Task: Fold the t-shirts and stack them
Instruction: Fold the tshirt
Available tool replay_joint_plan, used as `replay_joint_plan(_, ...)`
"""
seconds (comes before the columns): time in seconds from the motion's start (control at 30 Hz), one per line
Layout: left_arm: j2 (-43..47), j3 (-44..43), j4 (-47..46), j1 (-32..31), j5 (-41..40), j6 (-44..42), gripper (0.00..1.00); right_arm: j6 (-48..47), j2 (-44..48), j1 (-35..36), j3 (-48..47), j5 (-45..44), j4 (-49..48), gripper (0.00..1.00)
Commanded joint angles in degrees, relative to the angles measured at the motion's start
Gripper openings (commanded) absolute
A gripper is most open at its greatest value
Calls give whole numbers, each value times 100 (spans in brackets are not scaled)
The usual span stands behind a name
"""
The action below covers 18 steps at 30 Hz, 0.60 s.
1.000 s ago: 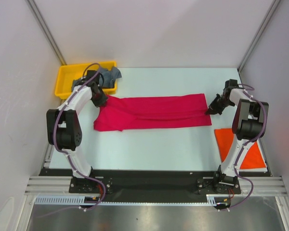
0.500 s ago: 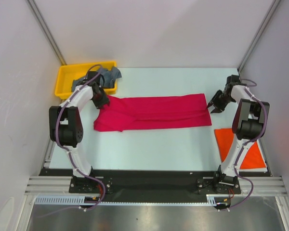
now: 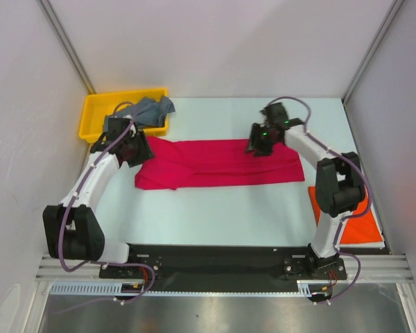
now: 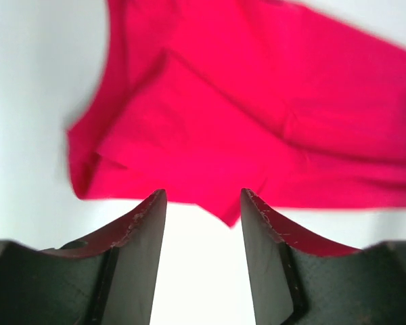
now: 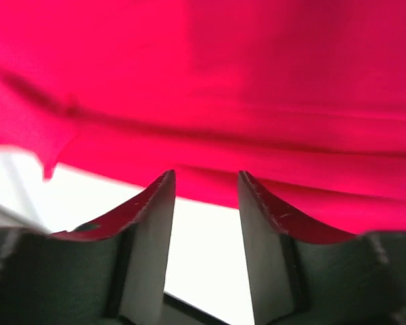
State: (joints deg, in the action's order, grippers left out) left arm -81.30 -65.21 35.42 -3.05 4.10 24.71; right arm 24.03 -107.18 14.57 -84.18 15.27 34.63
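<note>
One crimson-pink t-shirt (image 3: 222,161), fingers (image 4: 139,257) apart

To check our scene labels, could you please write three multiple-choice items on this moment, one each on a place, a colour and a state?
1. Where is the grey-blue shirt? A in the yellow tray; B mid-table; C on the floor.
2. What colour is the shirt lying mid-table? A grey-blue; B crimson; C orange.
3. How is the left gripper? A shut on cloth; B open, empty; C out of view.
Key: 1 A, it lies bunched in the tray; 2 B, the crimson shirt stretches across the middle; 3 B, bare table shows between its fingers.
</note>
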Motion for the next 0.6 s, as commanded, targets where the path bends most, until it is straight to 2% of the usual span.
replay_joint_plan(0.0, 105, 552, -360, 24, 908, -124, 52, 653, -189, 791, 77, 153, -894, 44)
replay_joint_plan(0.03, 140, 597, -360, 24, 987, -133, 50, 673, -242, 967, 43, -74, -966, 42)
replay_joint_plan(0.07, 149, 597, -317, 24, 1022, -211, 49, 682, -286, 1334, 16, -198, -1019, 32)
replay_joint_plan(0.3, 308, 711, -211, 6, 1505, -361, 41, 989, -690, 2268, 104, -516, -1547, 24)
replay_joint_plan(0.57, 316, 878, -219, 15, 1620, -362, 42, 1314, -1085, 2806, 95, -604, -2030, 13)
